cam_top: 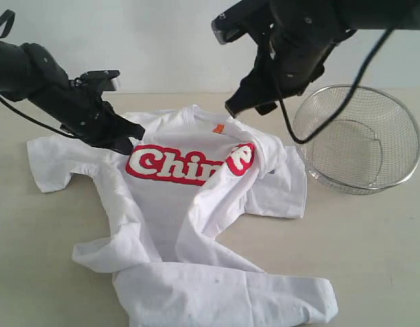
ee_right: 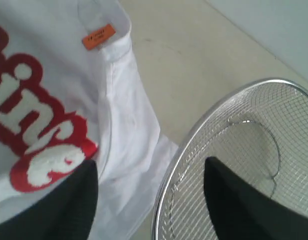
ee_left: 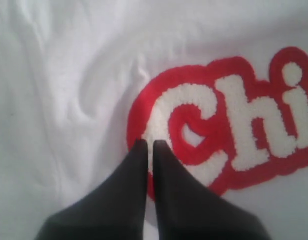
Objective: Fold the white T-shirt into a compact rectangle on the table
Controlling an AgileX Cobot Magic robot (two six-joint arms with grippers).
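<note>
Beside the wire basket (cam_top: 390,122) the white T-shirt (cam_top: 196,225) lies rumpled on the table (cam_top: 373,259), folding hardly begun, I judge. My left gripper (ee_left: 150,145), pressed together, hovers farther from the basket. My right gripper (ee_right: 149,167), spread and empty, hangs nearest it and next needs a sleeve edge to pinch.

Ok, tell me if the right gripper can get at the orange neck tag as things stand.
Probably yes: the right gripper hangs open above the white T-shirt, whose orange neck tag lies uncovered close by, and the wire basket stands to one side.
</note>
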